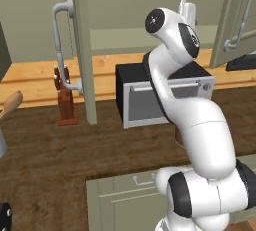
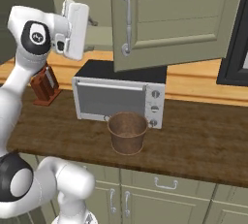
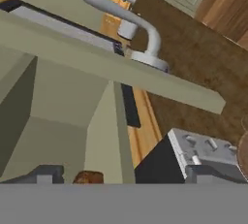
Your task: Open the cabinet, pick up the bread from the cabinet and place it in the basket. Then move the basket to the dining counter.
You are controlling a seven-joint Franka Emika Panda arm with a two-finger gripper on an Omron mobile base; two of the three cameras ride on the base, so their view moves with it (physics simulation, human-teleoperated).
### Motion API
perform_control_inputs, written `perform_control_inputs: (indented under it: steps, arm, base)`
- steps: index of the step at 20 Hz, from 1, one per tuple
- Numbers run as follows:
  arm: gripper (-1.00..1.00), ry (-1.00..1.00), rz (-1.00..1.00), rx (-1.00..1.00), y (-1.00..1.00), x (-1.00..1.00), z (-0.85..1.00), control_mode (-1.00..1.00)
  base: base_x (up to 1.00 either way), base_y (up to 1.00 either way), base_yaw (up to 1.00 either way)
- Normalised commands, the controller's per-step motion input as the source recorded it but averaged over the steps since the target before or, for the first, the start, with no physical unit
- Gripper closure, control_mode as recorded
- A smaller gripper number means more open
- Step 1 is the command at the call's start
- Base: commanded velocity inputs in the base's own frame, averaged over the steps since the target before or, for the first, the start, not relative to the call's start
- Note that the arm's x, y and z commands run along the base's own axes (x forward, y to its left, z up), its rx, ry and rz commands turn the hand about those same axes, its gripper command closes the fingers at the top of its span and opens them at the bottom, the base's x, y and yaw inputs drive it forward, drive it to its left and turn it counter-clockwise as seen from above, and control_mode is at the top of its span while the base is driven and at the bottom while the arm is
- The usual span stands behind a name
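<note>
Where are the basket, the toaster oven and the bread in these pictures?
basket [image 2: 127, 132]: right base view, on its brown front wall.
toaster oven [image 2: 111, 99]: right base view, on its glass door.
bread [image 3: 88, 177]: hand view, on the brown lump at the bottom, inside the open cabinet.

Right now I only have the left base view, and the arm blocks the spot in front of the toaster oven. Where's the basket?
Observer: The basket stands upright on the dark counter, just in front of the toaster oven, near its knobs.
Operator: Anything in it yet?
Observer: No, from the right base view it looks empty.
Operator: Can you see the bread?
Observer: Yes. In the hand view the bread lies inside the open cabinet, low in the frame, between the widely parted tips of the gripper, not gripped.
</note>
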Motion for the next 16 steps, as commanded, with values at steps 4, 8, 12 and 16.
perform_control_inputs:
  steps: [4, 8, 12, 16]
  arm:
    - [-1.00, -0.25, -0.46, 0.13, -0.13, -0.01, 0.06, -1.00]
    - [-1.00, -0.18, -0.41, 0.16, -0.26, 0.00, -0.01, -1.00]
    - [-1.00, -0.21, -0.36, 0.11, -0.16, 0.00, -0.15, -1.00]
    - [-1.00, -0.20, -0.33, 0.10, -0.15, 0.00, -0.25, -1.00]
  base:
    - [0.00, 0.00, 0.00]
    - [0.00, 0.00, 0.00]
    - [0.00, 0.00, 0.00]
    - [0.00, 0.00, 0.00]
